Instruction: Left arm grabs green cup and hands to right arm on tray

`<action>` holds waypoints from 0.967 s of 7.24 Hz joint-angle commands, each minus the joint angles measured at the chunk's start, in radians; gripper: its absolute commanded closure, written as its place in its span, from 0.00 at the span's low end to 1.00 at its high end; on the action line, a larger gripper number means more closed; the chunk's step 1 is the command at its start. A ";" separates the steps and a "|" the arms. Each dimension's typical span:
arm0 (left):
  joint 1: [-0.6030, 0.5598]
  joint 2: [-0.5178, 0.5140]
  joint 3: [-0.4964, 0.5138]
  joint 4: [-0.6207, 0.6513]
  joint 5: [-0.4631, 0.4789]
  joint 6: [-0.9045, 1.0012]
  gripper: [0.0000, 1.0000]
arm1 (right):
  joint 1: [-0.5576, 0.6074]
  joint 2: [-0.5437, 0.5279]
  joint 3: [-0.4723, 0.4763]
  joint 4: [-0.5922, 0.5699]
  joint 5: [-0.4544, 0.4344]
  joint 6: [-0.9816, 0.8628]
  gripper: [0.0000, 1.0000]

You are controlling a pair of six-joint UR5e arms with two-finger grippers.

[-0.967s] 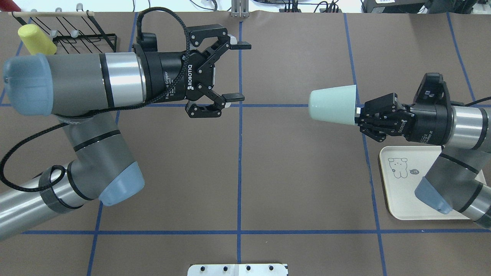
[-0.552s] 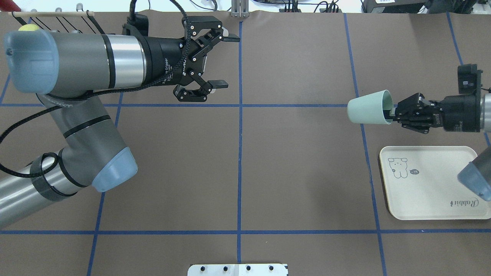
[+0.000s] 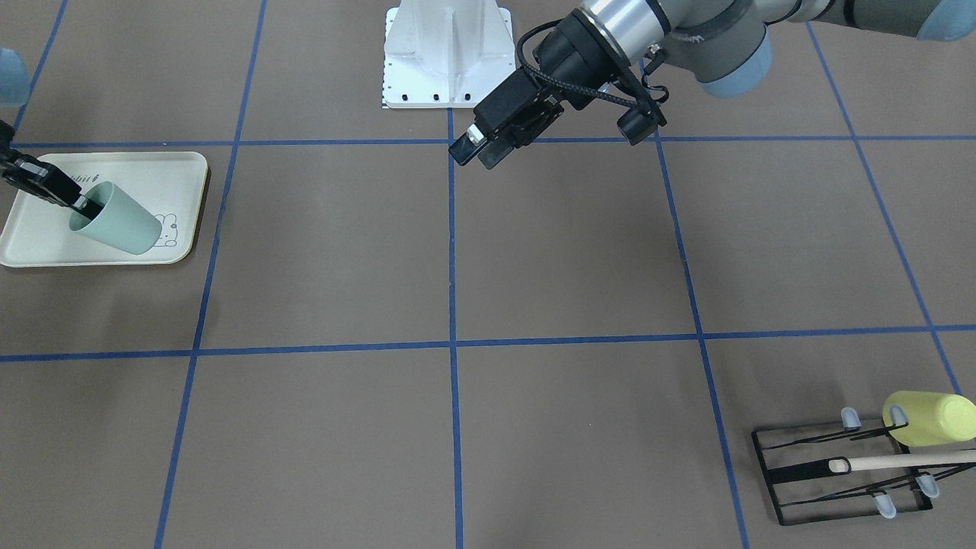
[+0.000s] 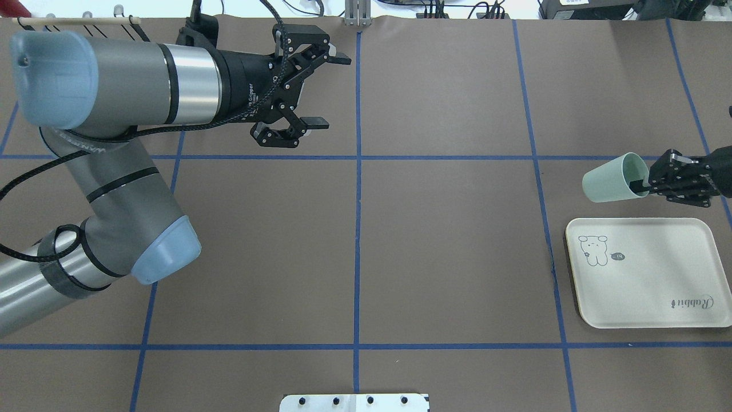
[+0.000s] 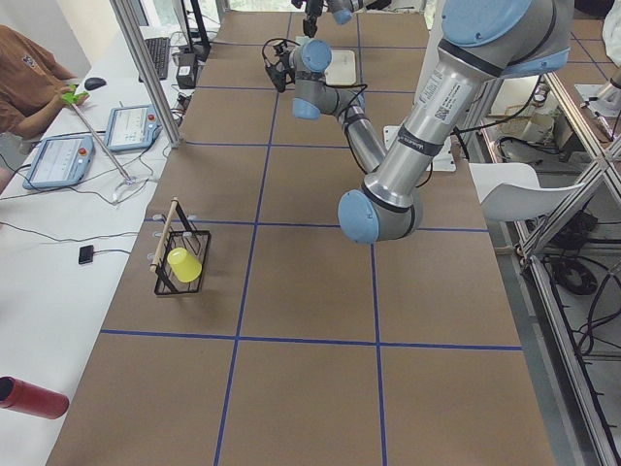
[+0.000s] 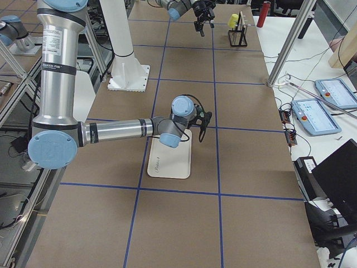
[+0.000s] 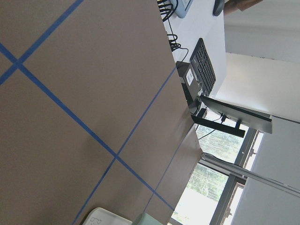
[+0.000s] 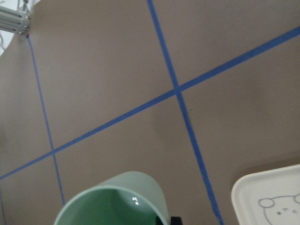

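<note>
The hand-over looks finished. In the overhead view the left fingers (image 4: pixel 315 121) are spread wide with nothing between them, and over the last second that arm has pulled back toward the upper left of the frame, away from the centre line.

The green cup (image 4: pixel 615 178) is with the right fingers (image 4: pixel 663 177), which are pinched on its rim, one finger inside the mouth and the other outside. A second ago the cup hung at centre right, lying sideways with its base pointing left. It has since been carried toward the right edge, and its open mouth is now tipped up enough to show the inside.

Overhead, the cup sits just above the top edge of the tray (image 4: pixel 646 280) in the picture. In the front-facing view, at the left edge, the green cup (image 3: pixel 114 219) overlaps the tray (image 3: pixel 30 248), tilted with its base toward the rabbit drawing. I take that to mean it is held in the air over the tray, not resting on it, though I can't tell for sure whether the base touches.

To my eye only the set-down is left: lower the cup, bring it upright, then let go. With a grip on one wall only, it could tip on release.

The yellow cup (image 3: pixel 930 418) sits untouched on the black rack (image 3: pixel 778 473) at lower right, on the brown surface (image 3: pixel 534 267).
</note>
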 commanded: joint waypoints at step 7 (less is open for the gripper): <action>-0.001 0.003 0.001 0.023 0.002 0.000 0.00 | -0.076 -0.180 0.054 -0.306 -0.084 -0.633 1.00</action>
